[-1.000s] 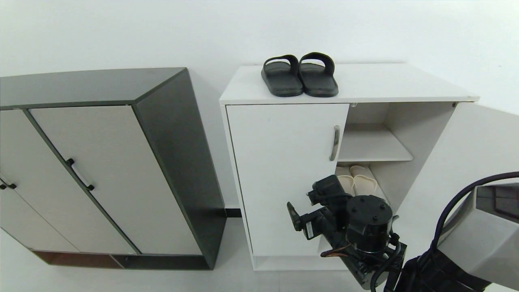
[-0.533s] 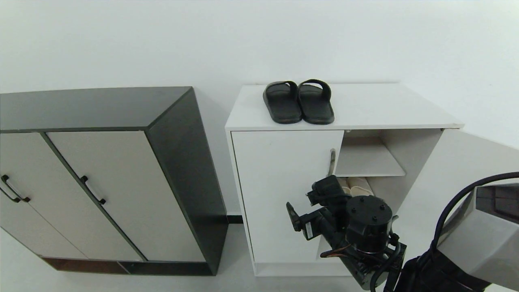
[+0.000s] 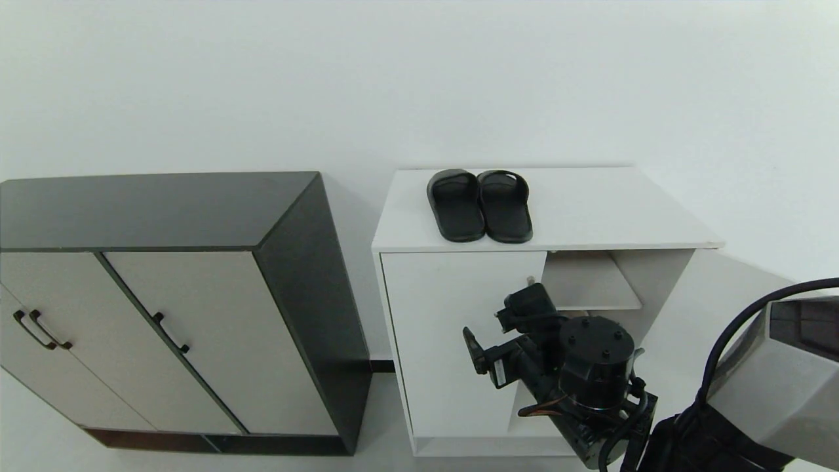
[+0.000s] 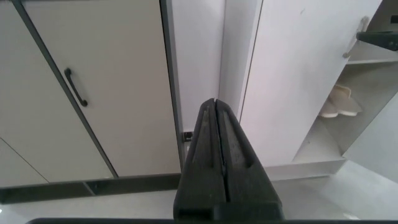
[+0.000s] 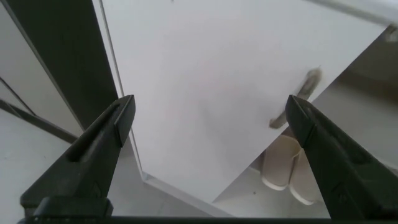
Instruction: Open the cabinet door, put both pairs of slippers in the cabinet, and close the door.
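A pair of black slippers [image 3: 480, 204] lies on top of the white cabinet [image 3: 590, 210]. The cabinet's left door [image 3: 452, 328] is closed and its right half stands open, with a shelf [image 3: 590, 288] visible inside. A cream pair of slippers [image 4: 341, 102] rests on the cabinet's bottom shelf, the same cream pair [image 5: 289, 163] showing past the door edge. My right gripper [image 3: 499, 328] hangs open in front of the closed door, near its handle [image 5: 305, 93], holding nothing. My left gripper [image 4: 216, 112] is shut and empty, low before the gap between the two cabinets.
A dark cabinet [image 3: 164, 210] with pale doors and black handles [image 3: 172, 333] stands just left of the white one. A plain white wall runs behind both. Pale floor [image 4: 348, 193] lies open in front of the cabinets.
The head camera has moved, so both cabinets sit lower in the picture and the cream slippers are now behind my right gripper. The slippers and the right arm have not moved.
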Controlling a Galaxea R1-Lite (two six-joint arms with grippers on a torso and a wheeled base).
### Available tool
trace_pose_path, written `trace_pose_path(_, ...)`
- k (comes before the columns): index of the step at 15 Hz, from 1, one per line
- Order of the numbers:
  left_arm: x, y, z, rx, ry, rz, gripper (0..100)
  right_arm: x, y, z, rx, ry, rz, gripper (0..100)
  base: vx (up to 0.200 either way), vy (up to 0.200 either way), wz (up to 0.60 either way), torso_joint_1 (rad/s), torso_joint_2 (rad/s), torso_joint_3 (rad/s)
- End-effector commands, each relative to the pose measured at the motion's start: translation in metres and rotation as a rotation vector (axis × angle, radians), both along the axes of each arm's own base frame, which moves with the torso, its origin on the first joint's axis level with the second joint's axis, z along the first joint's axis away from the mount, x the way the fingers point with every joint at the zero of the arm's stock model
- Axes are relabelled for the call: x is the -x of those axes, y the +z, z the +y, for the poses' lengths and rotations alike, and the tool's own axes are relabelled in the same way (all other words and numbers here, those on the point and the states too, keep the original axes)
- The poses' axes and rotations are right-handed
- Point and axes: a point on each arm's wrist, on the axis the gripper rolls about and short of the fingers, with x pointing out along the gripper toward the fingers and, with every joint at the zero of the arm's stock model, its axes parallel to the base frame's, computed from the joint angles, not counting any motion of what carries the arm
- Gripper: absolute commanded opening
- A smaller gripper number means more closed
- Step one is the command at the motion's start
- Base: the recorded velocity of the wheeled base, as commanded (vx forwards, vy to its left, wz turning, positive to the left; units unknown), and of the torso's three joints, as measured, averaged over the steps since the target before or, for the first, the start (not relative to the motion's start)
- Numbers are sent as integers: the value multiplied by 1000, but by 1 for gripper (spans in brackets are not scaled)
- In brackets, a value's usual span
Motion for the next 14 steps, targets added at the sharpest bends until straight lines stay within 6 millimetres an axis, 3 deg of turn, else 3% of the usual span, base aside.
trace_pose_path(1, 0, 0, 0, 0, 0, 1, 0, 0, -1, 0, 2, 1, 1, 100, 0, 0, 0, 242, -559, -320)
trace_pose_path(8, 0, 0, 0, 3, 0, 0, 0, 0, -5, 0, 47, -1, -4, 100, 0, 0, 0, 240, -542, -299)
trace_pose_path(12, 0, 0, 0, 9, 2, 2, 0, 0, -7, 0, 116, -71, 10, 100, 0, 0, 0, 15, -29, -19)
trace_pose_path(14, 0, 0, 0, 8, 2, 2, 0, 3, 6, 9, 61, -60, 66, 100, 0, 0, 0, 0, 0, 0)
